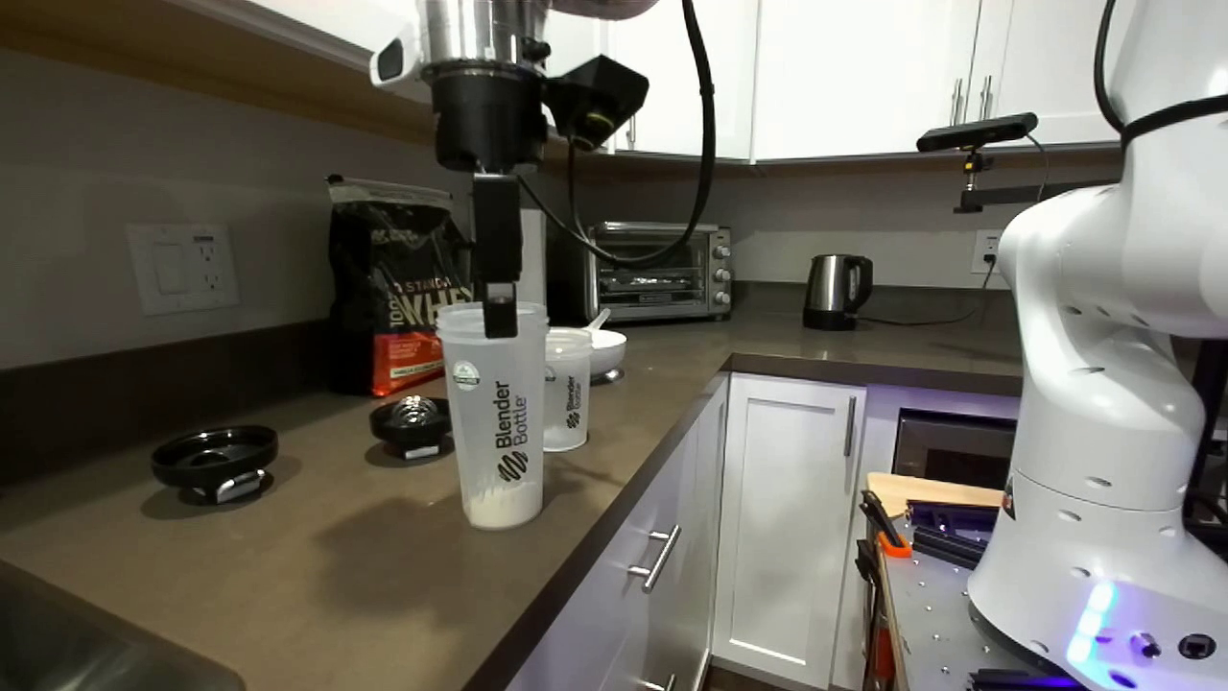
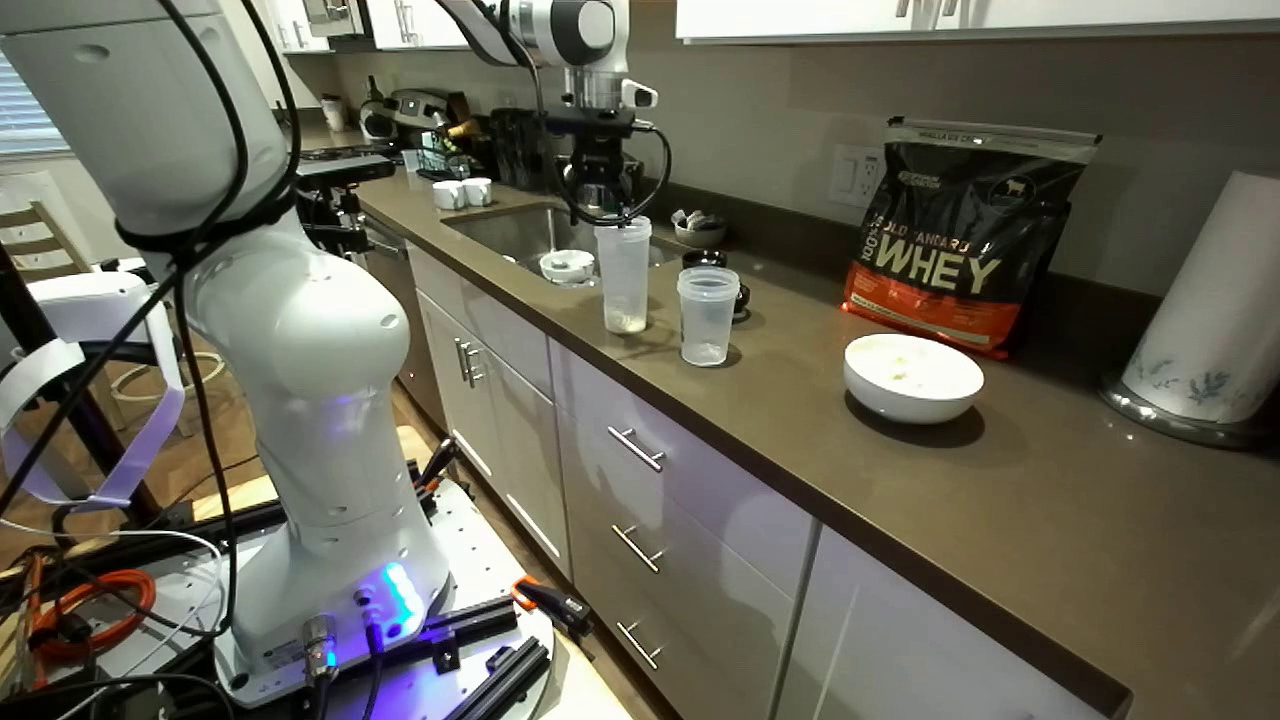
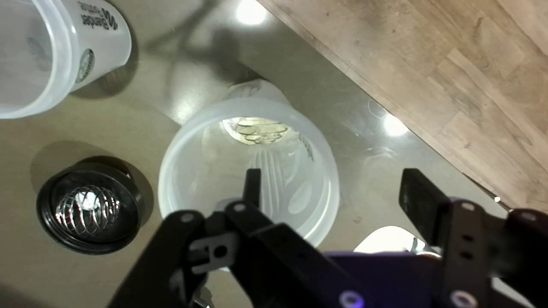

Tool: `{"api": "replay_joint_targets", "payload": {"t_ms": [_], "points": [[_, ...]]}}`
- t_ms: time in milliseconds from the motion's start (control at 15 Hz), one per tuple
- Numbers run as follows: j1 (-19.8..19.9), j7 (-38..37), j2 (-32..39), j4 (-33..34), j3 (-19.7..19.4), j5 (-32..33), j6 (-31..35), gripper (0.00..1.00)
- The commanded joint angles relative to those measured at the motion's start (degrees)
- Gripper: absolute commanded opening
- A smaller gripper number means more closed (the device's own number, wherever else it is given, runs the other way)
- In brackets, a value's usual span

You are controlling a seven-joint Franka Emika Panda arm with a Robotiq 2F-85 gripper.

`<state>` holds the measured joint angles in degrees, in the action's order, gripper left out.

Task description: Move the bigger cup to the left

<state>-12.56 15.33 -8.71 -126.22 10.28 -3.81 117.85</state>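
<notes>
The bigger cup, tall, tapered and translucent with dark print, stands upright on the counter in both exterior views [image 1: 504, 432] [image 2: 625, 285]. A little pale powder lies at its bottom. In the wrist view its round mouth [image 3: 280, 179] fills the middle. My gripper [image 3: 332, 179] is open, its fingers wide apart, with nothing gripped. In the wrist view one finger overlaps the cup's mouth and the other is outside the rim. In an exterior view a fingertip [image 1: 500, 321] overlaps the cup's upper wall; the other finger is hidden there. I cannot tell whether a finger touches the cup.
The shorter cup [image 1: 568, 398] [image 2: 707, 325] [image 3: 102, 38] stands close beside the bigger one. Black lids [image 1: 215, 459] [image 1: 411, 422] lie near the wall side. A whey bag [image 2: 950, 240], a white bowl [image 2: 912, 380] and a sink [image 2: 500, 225] are along the counter. The counter's front edge is near.
</notes>
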Motion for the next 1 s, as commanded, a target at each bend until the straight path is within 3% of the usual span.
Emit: {"api": "replay_joint_targets", "payload": {"t_ms": [0, 933], "points": [[0.0, -0.8, -2.6, 0.7, 0.4, 1.7, -2.8, 1.0], [3.8, -6.8, -8.9, 3.1, -2.1, 10.3, -3.4, 1.0]]}}
